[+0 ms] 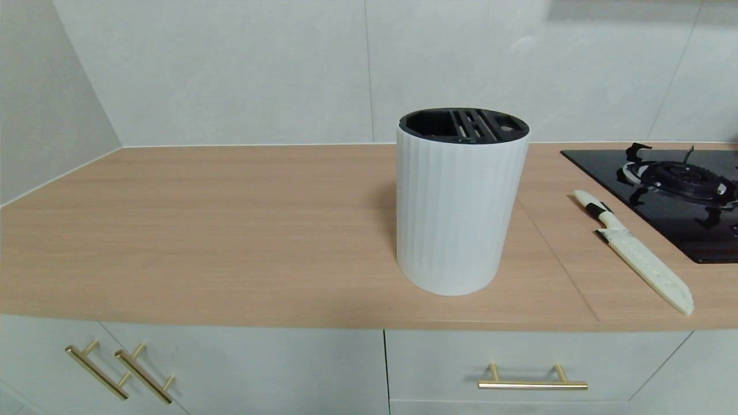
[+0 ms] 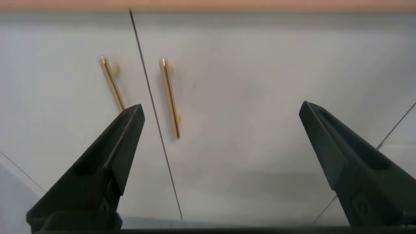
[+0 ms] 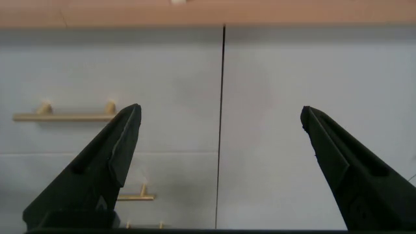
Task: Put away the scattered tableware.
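White ribbed holder (image 1: 461, 213) stands upright on the wooden counter (image 1: 230, 230), its black slotted top holding nothing visible. Cream knife (image 1: 634, 253) lies flat on the counter to the right of the holder and apart from it, handle end pointing away toward the wall, between the holder and the black stove (image 1: 663, 190). Left gripper (image 2: 221, 107) and right gripper (image 3: 221, 107) each have jaws spread wide with nothing between them, both below the holder's level, facing the white cabinet doors (image 2: 273, 130) with brass handles (image 2: 170, 97).
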Controlling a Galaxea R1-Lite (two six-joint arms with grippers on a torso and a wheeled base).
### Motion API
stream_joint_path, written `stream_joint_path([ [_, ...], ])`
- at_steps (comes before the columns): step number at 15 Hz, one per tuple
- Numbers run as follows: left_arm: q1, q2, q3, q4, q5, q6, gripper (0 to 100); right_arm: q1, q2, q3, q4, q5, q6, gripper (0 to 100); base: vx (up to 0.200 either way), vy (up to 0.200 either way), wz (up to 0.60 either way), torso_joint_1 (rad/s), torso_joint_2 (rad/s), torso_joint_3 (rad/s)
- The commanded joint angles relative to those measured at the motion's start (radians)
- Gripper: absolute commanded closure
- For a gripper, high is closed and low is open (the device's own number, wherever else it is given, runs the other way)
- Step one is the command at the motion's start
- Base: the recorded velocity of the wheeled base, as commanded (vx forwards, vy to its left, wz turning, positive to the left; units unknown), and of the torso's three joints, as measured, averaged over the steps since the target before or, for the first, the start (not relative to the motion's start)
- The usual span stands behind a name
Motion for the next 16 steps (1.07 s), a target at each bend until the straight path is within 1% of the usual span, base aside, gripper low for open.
stream_joint_path([
  [1,0.000,0.000,0.000,0.000,0.001,0.000,0,0.000,0.001,-0.001,0.000,0.000,0.000,0,0.000,0.000,0.00,0.212,-0.48,-0.286],
  [9,0.001,0.000,0.000,0.000,0.001,0.000,0,0.000,0.001,-0.001,0.000,0.000,0.000,0,0.000,0.000,0.00,0.209,-0.50,-0.289],
  [16,0.001,0.000,0.000,0.000,0.001,0.000,0,0.000,0.001,0.000,0.000,0.000,0.000,0,0.000,0.000,0.00,0.253,-0.55,-0.301],
])
